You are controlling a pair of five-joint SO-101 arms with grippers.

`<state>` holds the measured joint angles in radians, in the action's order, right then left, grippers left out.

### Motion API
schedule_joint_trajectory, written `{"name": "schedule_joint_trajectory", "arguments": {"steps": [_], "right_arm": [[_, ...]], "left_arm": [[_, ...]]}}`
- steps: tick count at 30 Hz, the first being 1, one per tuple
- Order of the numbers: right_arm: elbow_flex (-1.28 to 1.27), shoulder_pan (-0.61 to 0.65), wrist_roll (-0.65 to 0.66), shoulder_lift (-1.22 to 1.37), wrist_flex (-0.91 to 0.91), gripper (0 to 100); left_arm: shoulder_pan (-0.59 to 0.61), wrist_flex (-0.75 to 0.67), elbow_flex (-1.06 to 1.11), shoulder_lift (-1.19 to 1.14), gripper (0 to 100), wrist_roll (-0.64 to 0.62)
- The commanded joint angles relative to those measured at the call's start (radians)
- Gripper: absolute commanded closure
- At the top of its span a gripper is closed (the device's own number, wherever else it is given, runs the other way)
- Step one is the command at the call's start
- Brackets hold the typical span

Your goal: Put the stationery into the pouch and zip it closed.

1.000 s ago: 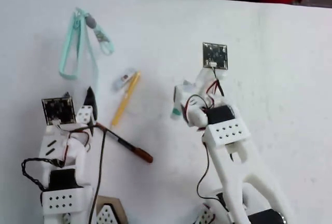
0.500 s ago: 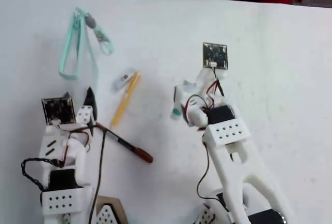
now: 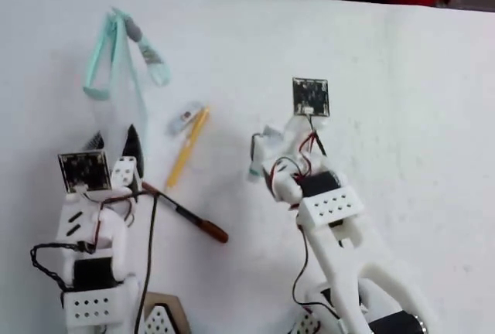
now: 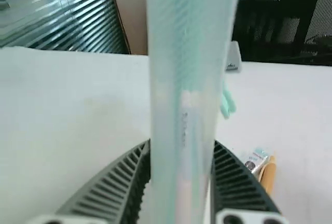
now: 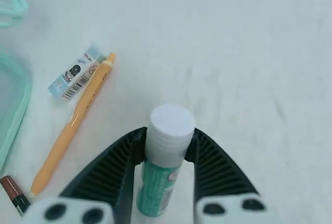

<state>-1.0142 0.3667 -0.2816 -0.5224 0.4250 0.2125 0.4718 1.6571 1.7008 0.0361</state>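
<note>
Okay, the left gripper (image 4: 181, 154) is clamped on the pouch (image 4: 192, 53), which rises between its fingers as a limp, see-through strip with teal edging. The right gripper (image 5: 167, 136) is closed around a glue stick (image 5: 155, 193), white cap pointing outward, well apart from the pouch. On the table (image 3: 402, 79), between the arms, lie a yellow pen (image 3: 187, 148) just beside an eraser (image 3: 186, 117), and a dark pen (image 3: 186, 214) nearer the left arm.

Risks: the pouch is floppy and held at one spot only, so its mouth may sag shut and the glue stick could butt the edge and drop outside. A thin grip may also let the pouch slip.

Hard to tell: whether the zip is open, and where the opening faces. The dark pen's end is covered by the left arm's cable.
</note>
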Motion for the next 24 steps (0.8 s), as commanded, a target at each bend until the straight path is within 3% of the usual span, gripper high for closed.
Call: {"name": "schedule_joint_trajectory", "arguments": {"steps": [1,24], "right_arm": [[-0.011,0.004,0.011,-0.031,-0.074,98.1],[-0.02,0.012,0.011,-0.031,-0.079,98.1]], "left_arm": [[-0.031,0.002,0.028,0.14,83,-0.005],[-0.028,0.044,0.035,0.125,83,-0.005]]}}
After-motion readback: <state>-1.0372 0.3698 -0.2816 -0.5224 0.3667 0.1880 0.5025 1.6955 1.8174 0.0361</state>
